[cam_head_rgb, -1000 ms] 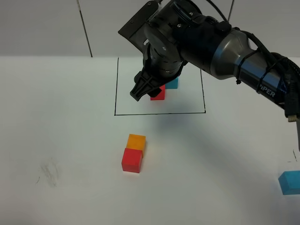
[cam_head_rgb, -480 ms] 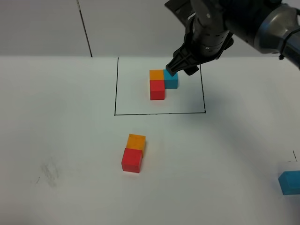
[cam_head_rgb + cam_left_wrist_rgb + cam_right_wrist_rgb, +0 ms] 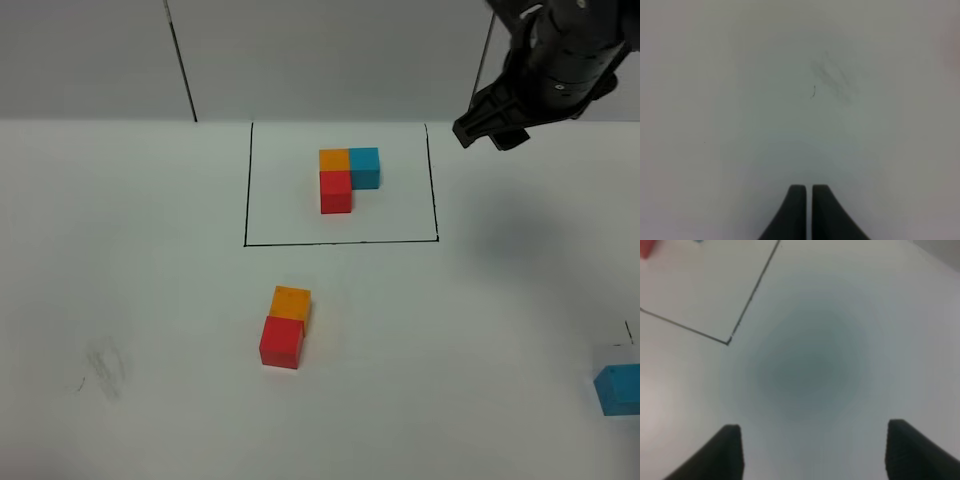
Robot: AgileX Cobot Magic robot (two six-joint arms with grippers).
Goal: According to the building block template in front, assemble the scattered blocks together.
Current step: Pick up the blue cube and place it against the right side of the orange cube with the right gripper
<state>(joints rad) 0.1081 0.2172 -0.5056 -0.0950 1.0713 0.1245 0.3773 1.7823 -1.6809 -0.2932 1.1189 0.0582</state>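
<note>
The template is an L of orange, blue and red cubes inside a black-lined rectangle at the back middle. The loose orange cube touches the loose red cube in front of the rectangle. The loose light blue cube sits at the right edge. My right gripper hangs high, right of the rectangle, open and empty; the right wrist view shows its gripper open over bare table. My left gripper is shut and empty over bare table, out of the exterior view.
The table is white with a faint grey smudge at the front left, also seen in the left wrist view. A grey wall with a dark vertical line stands behind the table.
My right arm has swung from over the template to the right and upward, uncovering the template cubes. The loose cubes have not moved.
</note>
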